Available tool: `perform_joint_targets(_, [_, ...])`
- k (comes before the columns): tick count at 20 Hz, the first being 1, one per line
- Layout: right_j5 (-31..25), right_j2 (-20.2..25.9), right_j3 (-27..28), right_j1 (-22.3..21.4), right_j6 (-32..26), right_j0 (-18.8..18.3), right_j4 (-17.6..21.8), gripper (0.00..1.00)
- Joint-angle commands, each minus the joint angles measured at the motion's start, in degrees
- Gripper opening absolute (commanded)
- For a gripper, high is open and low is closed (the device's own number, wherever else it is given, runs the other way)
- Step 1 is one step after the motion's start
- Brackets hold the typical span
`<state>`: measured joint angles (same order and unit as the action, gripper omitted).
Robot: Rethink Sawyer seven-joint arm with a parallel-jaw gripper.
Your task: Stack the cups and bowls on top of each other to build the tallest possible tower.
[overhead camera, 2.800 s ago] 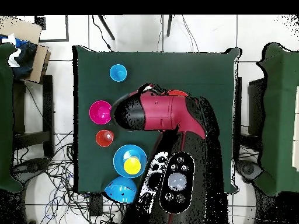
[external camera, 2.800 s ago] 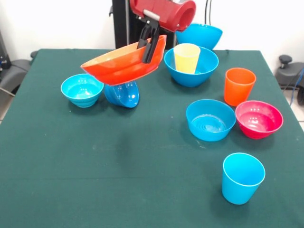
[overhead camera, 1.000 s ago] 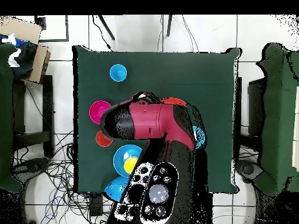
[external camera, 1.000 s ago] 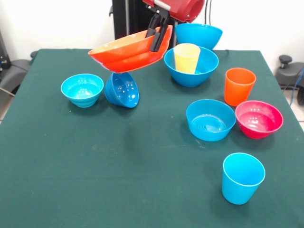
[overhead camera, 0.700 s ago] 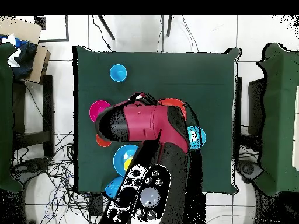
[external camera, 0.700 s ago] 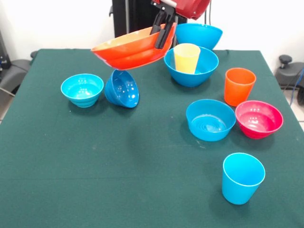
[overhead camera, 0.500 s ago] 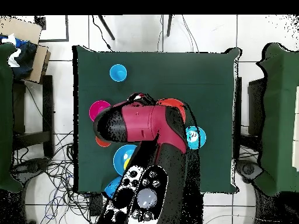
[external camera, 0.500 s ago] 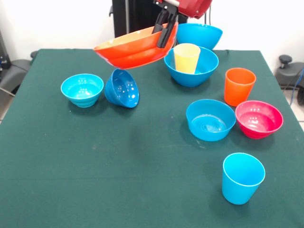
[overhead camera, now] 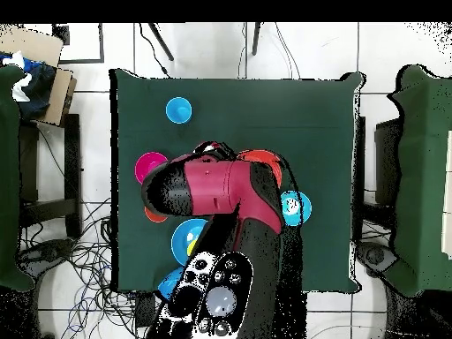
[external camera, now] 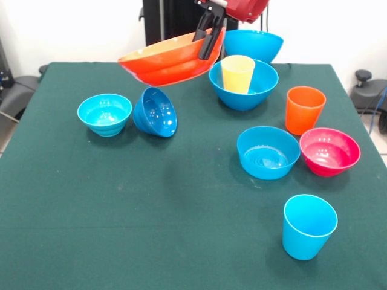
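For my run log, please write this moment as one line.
tool: shut on wide orange bowl rim | bowl: lifted, tilted, above table | yellow cup: inside large blue bowl | stack: not started

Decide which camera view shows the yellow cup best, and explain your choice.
The front view. There the yellow cup stands upright inside a large blue bowl, its rim and side fully visible. In the overhead view the robot arm covers the cup, and only part of the bowl shows.
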<state>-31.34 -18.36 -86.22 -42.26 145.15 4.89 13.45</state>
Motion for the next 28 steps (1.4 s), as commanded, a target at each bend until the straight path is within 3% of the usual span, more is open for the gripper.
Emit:
perform_joint_targets(1, [-5.3, 1.4, -0.4, 3.5, 4.6, 1.3, -0.5, 0.0])
perform_joint_targets(21, [2.7, -3.7, 4.4, 13.7, 11.5, 5.2, -2.5, 0.0])
perform_joint_targets(28, [3.9, -5.3, 4.6, 15.0, 11.1, 6.2, -4.2, 0.0])
